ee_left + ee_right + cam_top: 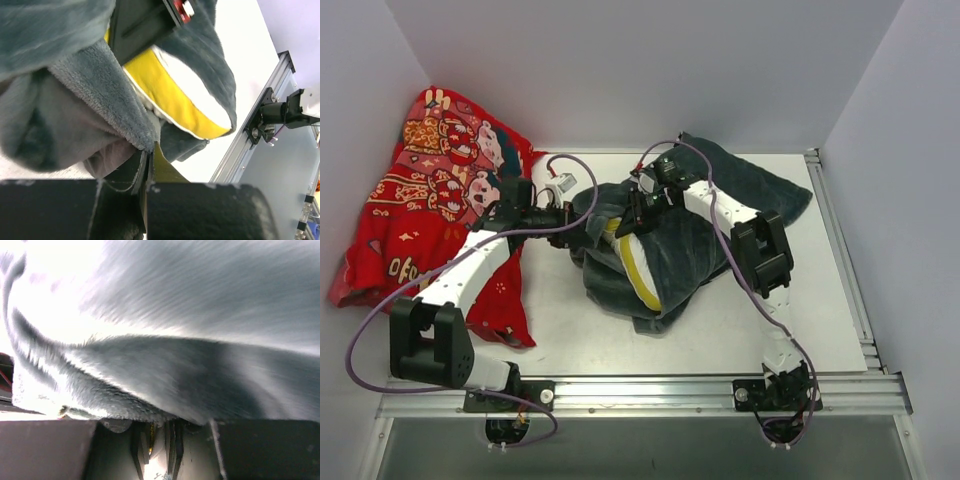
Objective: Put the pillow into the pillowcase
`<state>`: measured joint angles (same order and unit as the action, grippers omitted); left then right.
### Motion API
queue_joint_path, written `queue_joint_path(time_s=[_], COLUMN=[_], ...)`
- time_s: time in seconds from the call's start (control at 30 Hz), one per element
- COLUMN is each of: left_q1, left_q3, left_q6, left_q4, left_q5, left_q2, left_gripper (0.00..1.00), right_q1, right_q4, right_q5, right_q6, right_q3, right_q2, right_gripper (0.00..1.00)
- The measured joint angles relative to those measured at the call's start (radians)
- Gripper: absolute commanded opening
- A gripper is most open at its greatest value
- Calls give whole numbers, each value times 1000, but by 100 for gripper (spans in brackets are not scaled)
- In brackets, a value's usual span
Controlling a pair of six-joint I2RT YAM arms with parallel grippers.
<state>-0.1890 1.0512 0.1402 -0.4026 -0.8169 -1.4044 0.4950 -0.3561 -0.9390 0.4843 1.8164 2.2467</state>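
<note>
The dark grey-blue plush pillowcase (pixel 690 235) lies bunched in the middle of the table. The pillow (pixel 638 268) shows only its white side and yellow band at the case's mouth; the rest is hidden inside. My left gripper (pixel 582 222) is shut on the case's left edge. In the left wrist view the left gripper (pixel 146 162) pinches the pillowcase (pixel 95 95) hem, with the pillow (pixel 175 97) just beyond. My right gripper (pixel 638 205) holds the case's upper lip. In the right wrist view the pillowcase (pixel 190 340) drapes over the nearly closed right gripper (pixel 157 429).
A red cloth with cartoon figures (pixel 430 200) is heaped against the left wall and under the left arm. A metal rail (pixel 640 385) runs along the table's front edge and another (pixel 840 250) along the right side. White walls close in the back and sides.
</note>
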Motion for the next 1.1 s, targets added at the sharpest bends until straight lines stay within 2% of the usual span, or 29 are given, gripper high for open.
queue_joint_path(time_s=[0.27,0.43,0.5,0.53,0.57,0.6,0.63,0.7,0.73,0.8,0.93,1.03,1.1], left_q1=[-53,-93,-95,-98,-105,-113,-123,-146,-156,-173,-175,-177,-185], left_q3=[112,102,72,54,38,27,25,38,61,150,377,450,476], left_q6=[8,14,2,-14,-33,-57,-86,-147,-180,-233,-326,-365,-384], left_q4=[3,7,4,-10,-34,-64,-104,-171,-208,-279,-310,-280,-266], left_q5=[-11,-29,-34,-34,-33,-31,-28,-13,-5,5,50,129,183], left_q2=[-144,-158,-152,-145,-137,-127,-116,-90,-80,-77,-83,-114,-191], left_gripper=[0,1,10,18,36,45,53,67,68,74,75,73,73], right_q1=[96,110,108,108,108,106,104,93,81,53,-56,-179,-271], right_q4=[52,18,-29,-74,-116,-155,-192,-249,-286,-360,-479,-505,-512], right_q5=[48,53,53,56,60,61,63,56,48,53,76,86,110], right_q6=[-44,-130,-197,-242,-282,-327,-365,-428,-462,-513,-578,-583,-579], right_q3=[-88,-83,-66,-50,-40,-37,-41,-97,-140,-201,-234,-238,-249], right_q2=[1,1,1,1,1,-2,-9,-46,-84,-163,-334,-468,-536], right_gripper=[0,0,2,9,15,23,45,64,71,74,76,76,76])
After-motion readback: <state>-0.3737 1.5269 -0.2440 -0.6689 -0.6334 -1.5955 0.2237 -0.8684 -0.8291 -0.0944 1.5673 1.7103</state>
